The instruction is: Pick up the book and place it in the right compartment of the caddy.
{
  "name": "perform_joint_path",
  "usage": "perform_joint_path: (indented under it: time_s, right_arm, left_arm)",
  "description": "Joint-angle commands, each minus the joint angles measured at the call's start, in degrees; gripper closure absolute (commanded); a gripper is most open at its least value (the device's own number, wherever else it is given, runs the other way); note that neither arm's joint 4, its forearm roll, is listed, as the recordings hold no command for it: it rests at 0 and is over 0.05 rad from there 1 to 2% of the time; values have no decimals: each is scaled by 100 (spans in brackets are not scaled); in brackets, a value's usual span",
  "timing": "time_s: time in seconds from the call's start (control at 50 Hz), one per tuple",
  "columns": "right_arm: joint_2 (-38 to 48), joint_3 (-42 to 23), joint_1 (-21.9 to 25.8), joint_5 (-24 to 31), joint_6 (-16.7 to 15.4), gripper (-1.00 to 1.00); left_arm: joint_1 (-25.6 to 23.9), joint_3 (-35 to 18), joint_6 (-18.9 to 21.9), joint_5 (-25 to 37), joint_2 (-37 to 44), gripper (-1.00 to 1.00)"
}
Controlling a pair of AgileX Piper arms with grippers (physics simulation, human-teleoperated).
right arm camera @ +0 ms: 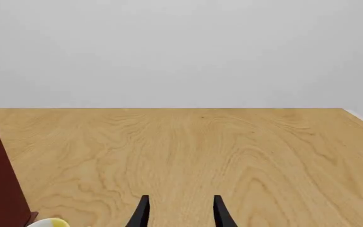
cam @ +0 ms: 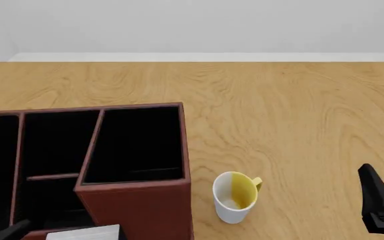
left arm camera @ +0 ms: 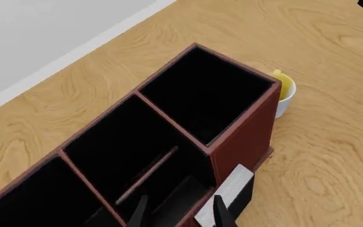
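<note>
Left fingers spread, empty, above the caddy; the book at caddy's 6 o'clock awaits grasping; right fingers parted, idle.

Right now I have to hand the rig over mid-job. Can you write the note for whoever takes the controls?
Left gripper: open, holding nothing, low over the caddy's near edge, with the book just beside one finger.
Right gripper: open, holding nothing, off to the right over bare table.
Book: outside the caddy, against its near wall, white page edge showing.
Right compartment: nothing visible in it.
Mug: stands just right of the caddy, apart from it.
Done: nothing yet.
Left: grasp the book, lift it over the rim and lower it into the right compartment.
</note>
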Motion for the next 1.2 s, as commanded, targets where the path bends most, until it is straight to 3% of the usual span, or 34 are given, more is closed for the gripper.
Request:
perform_joint_path:
  time_s: [0.02,0.16,0.36,0.66,1.04,1.12,1.2]
  right_arm:
    - [0,0,0,0,0,-100]
    - [-1,0,-1,0,0,-100]
    - [0,0,1,0,1,-100]
    - [-1,0,0,0,1,-100]
    - [-1,0,-1,0,1,-100]
    - [0,0,-3,0,1,-100]
    - [-1,0,-2,0,1,-100]
  left_arm:
    - [-285,-304,139,475,375,-100]
    - [-297,-440,220,516,603,-100]
    - [-627,-399,-15,334,1115,-100]
    - [-901,-212,-293,187,1229,-100]
    - [-874,-88,-161,171,1199,-100]
    - [-1071,-41,-171,245,1287,-100]
    - [-866,7,152,335,1360,-100]
